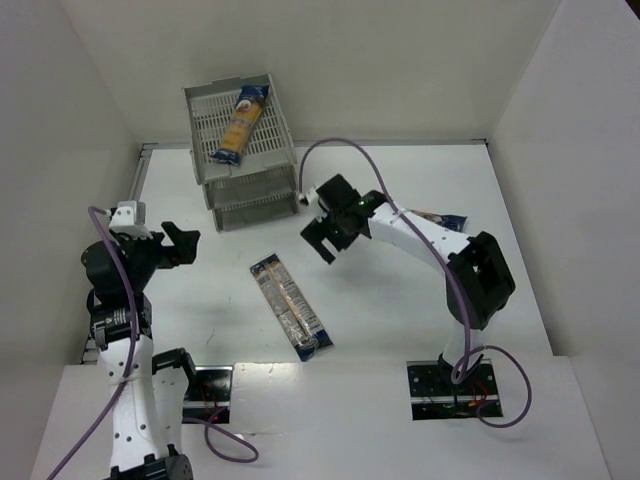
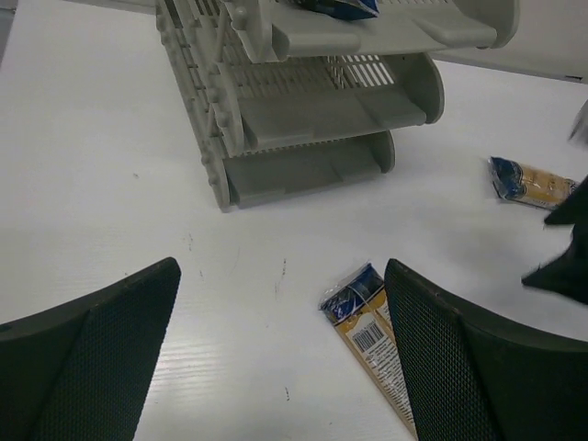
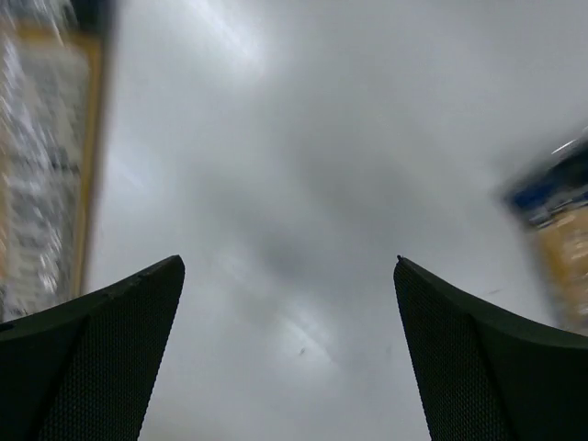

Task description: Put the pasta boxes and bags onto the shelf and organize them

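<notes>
Far, left of centre: shelf, three stacked trays, one pasta package lying in the top tray. Just right of it: right gripper, jaws wide, holding nothing. Near left: left gripper, wide too, empty. On the table: second package between the arms, third package far right, partly hidden. Seemingly between placements; next, reach down, close across a package's narrow width, lift level.
</notes>
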Tool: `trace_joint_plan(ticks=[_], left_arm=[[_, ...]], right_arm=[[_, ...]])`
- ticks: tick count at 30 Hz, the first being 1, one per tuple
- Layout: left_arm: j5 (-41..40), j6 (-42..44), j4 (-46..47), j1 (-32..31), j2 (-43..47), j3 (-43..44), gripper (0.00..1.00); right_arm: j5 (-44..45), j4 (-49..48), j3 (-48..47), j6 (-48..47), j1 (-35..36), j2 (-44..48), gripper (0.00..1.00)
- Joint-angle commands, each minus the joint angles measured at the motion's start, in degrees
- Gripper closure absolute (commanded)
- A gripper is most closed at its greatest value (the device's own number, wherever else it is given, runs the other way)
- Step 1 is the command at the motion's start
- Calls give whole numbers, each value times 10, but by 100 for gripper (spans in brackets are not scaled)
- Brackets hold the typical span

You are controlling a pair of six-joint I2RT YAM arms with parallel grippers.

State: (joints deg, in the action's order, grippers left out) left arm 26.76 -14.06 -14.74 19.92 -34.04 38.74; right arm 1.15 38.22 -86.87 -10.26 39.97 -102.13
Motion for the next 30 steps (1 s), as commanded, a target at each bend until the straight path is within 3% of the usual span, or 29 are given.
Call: trace_joint_plan(ticks=[1, 5, 10, 13, 15, 18, 24, 30], left_arm=[[0, -18, 27, 12, 15, -11, 1], [7, -18, 32, 25, 27, -11, 1], [13, -18, 38, 49, 42, -17, 1], [13, -18, 38, 55, 56, -22, 1], [13, -18, 43, 55, 68, -22, 1], [18, -18, 43, 55, 80, -22, 1], [18, -18, 43, 55, 97, -27, 1], [13, -18, 43, 55, 97, -27, 1]], right_arm=[[-44, -23, 91, 11, 22, 49, 0], [-52, -127, 128, 71, 67, 20, 0], [-84, -162, 158, 131, 140, -2, 0], [-109, -168, 164, 166, 145, -2, 0], [-82, -168, 178, 195, 159, -12, 0], [30, -179, 196, 242, 170, -28, 0], [80, -179, 163, 257, 200, -63, 0], [73, -158, 163, 268, 207, -47, 0]])
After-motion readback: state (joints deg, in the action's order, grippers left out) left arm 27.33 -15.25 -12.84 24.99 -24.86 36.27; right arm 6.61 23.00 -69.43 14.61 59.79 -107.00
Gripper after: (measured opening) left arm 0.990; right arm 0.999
